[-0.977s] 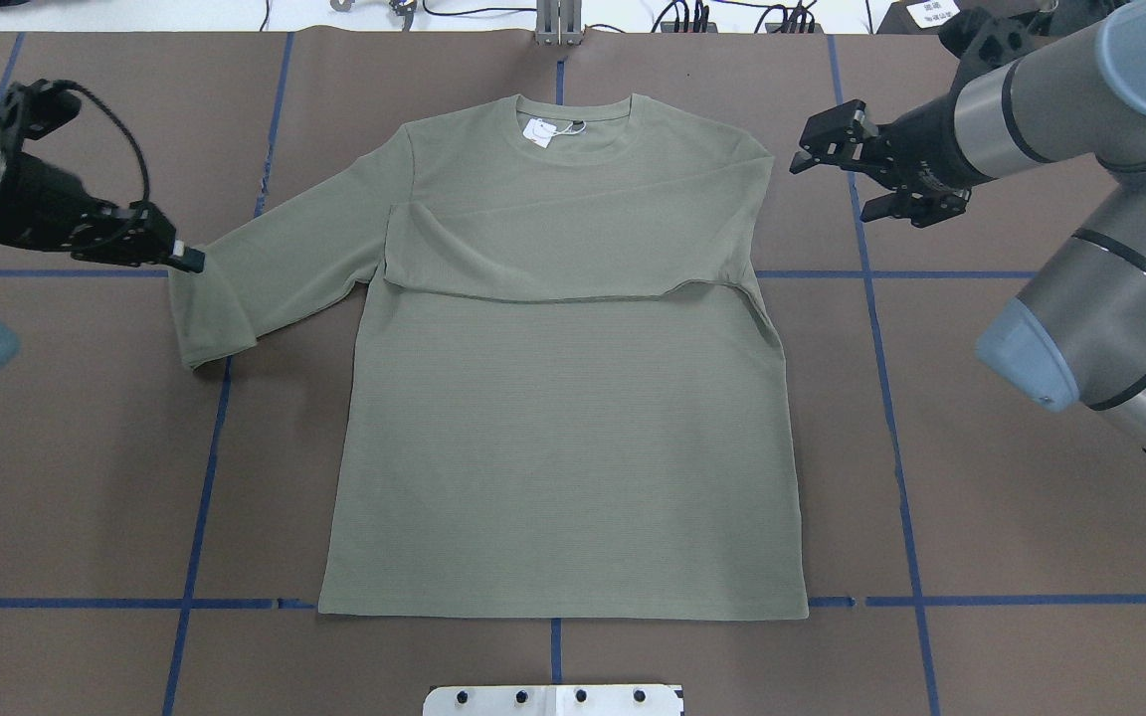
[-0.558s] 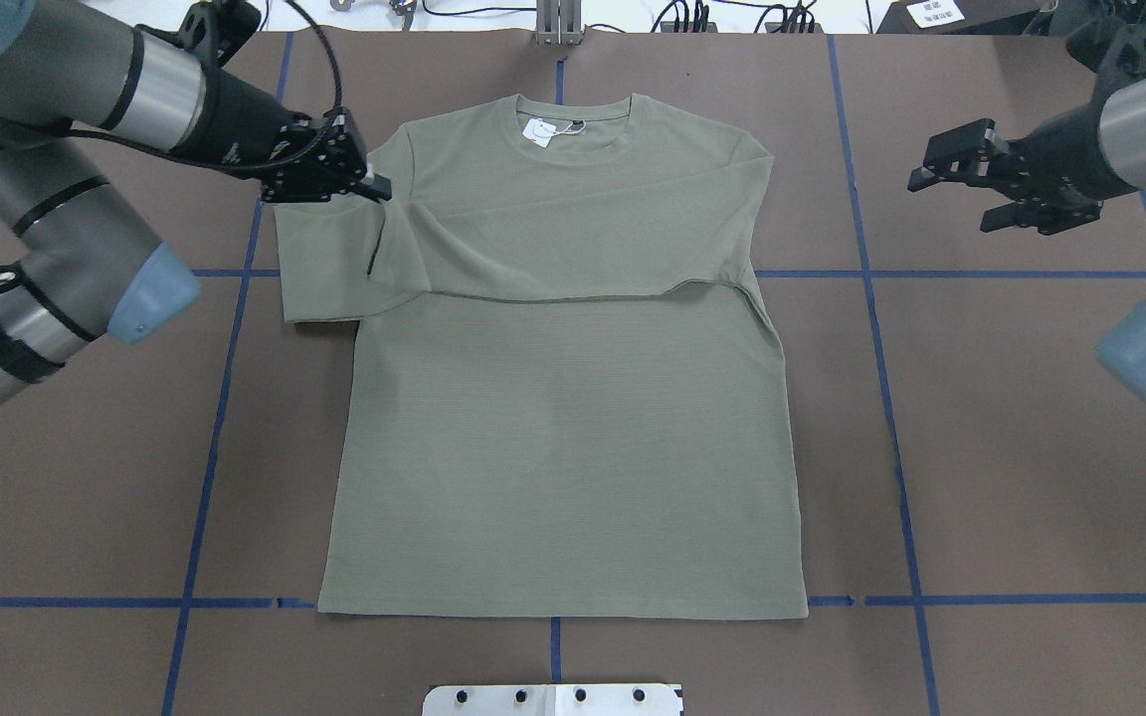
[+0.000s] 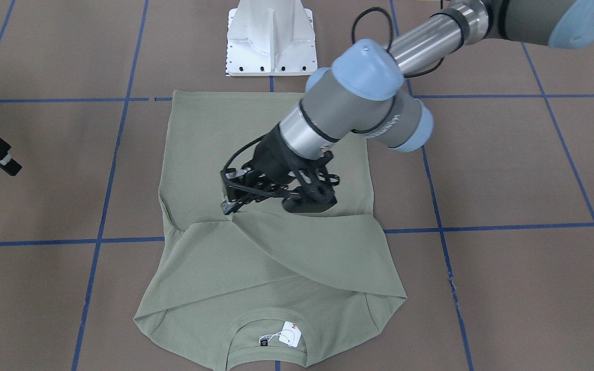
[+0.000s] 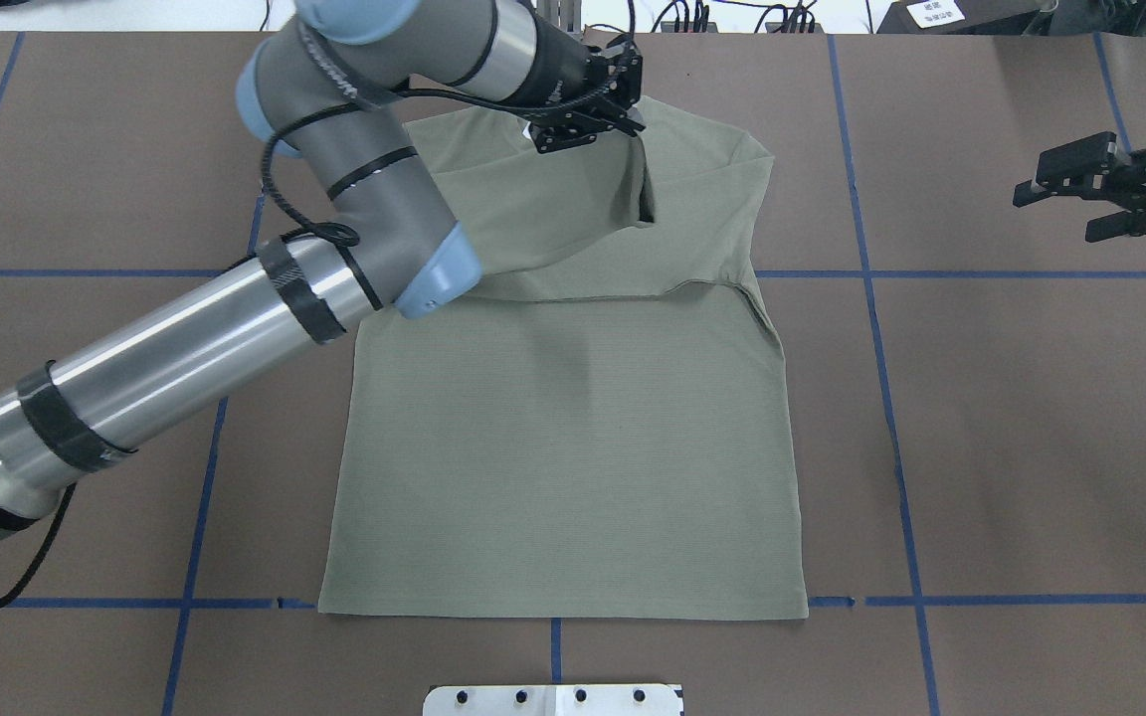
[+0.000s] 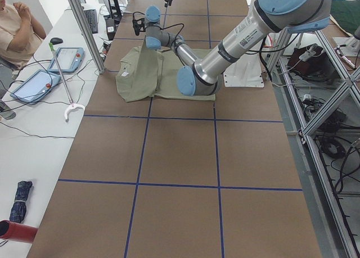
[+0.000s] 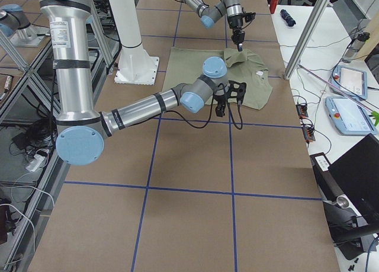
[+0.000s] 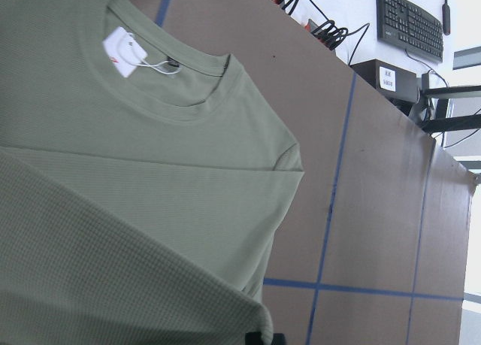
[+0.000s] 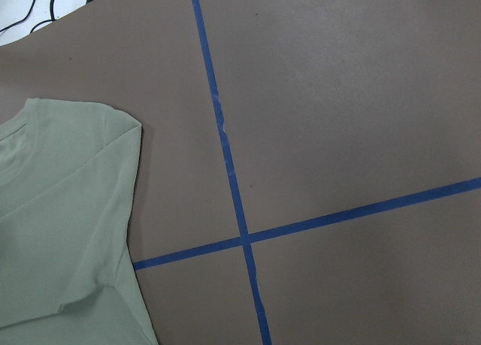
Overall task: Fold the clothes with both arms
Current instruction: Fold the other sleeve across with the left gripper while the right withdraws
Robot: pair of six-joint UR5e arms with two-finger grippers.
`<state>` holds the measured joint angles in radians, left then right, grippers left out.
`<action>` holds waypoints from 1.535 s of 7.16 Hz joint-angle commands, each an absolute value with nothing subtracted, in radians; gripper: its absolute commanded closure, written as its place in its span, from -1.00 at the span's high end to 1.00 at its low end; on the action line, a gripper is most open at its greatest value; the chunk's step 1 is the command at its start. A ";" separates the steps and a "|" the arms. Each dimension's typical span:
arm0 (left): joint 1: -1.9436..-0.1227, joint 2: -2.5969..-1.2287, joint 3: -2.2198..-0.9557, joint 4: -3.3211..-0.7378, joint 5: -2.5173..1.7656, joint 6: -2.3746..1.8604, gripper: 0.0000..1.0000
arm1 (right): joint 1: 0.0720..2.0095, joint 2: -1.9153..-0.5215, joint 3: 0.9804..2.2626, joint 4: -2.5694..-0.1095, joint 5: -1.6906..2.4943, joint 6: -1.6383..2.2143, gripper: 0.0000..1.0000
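The sage-green long-sleeve shirt (image 4: 573, 447) lies flat on the brown table, collar at the far side, and also shows in the front view (image 3: 199, 139). One sleeve is folded across the chest. My left gripper (image 4: 631, 121) is shut on the other sleeve's cuff and holds it above the chest near the collar, the sleeve draped behind it (image 3: 297, 252). The front view shows that gripper (image 3: 228, 206) over the middle of the shirt. The white hang tag (image 3: 291, 333) lies at the collar (image 7: 124, 42). My right gripper (image 4: 1055, 211) is open and empty, off the shirt to the right.
The white pedestal base (image 3: 271, 38) stands at the near table edge (image 4: 553, 699). Blue tape lines (image 4: 881, 348) cross the brown cover. A side table with tablets (image 5: 67, 58) and a seated person (image 5: 17, 27) are beyond the far edge.
My left gripper has carried the sleeve cuff from the far left up and across the shirt to the chest near the collar. My right gripper has drawn back to the right, still open.
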<state>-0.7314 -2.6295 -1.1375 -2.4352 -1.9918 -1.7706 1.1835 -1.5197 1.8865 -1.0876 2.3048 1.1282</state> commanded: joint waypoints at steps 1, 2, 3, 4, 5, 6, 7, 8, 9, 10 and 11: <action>-0.608 -2.761 -0.957 -2.450 -1.771 -1.776 -1.00 | 1.209 -1.542 1.887 -1.086 2.312 1.123 0.99; -0.585 -2.798 -0.880 -2.498 -1.737 -1.776 -1.00 | 1.209 -1.545 1.887 -1.088 2.312 1.123 0.99; -0.557 -2.799 -0.852 -2.523 -1.700 -1.775 -0.97 | 1.209 -1.555 1.894 -1.086 2.310 1.123 0.99; -0.528 -2.800 -0.838 -2.523 -1.650 -1.773 -0.46 | 1.210 -1.566 1.896 -1.065 2.312 1.123 0.99; -0.520 -2.800 -0.839 -2.522 -1.649 -1.772 0.44 | 1.209 -1.568 1.896 -1.065 2.310 1.123 0.99; -0.520 -2.803 -0.851 -2.519 -1.654 -1.772 0.85 | 1.209 -1.562 1.896 -1.065 2.306 1.126 0.99; -0.520 -2.793 -0.912 -2.513 -1.663 -1.767 0.90 | 1.204 -1.554 1.898 -1.065 2.304 1.143 0.99; -0.523 -2.742 -1.014 -2.484 -1.666 -1.769 0.89 | 1.191 -1.555 1.907 -1.065 2.309 1.146 0.99; -0.526 -2.652 -1.164 -2.415 -1.722 -1.769 0.88 | 1.143 -1.566 1.937 -1.065 2.303 1.185 0.99; -0.535 -2.558 -1.324 -2.313 -1.742 -1.767 0.86 | 1.073 -1.565 1.957 -1.065 2.286 1.271 0.99; -0.537 -2.452 -1.494 -2.211 -1.744 -1.766 0.78 | 0.972 -1.568 1.994 -1.065 2.195 1.338 0.99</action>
<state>-0.5324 -2.5724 -1.2960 -2.3275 -1.7296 -1.7672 1.0758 -1.5647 1.9559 -1.0646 2.2686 1.2560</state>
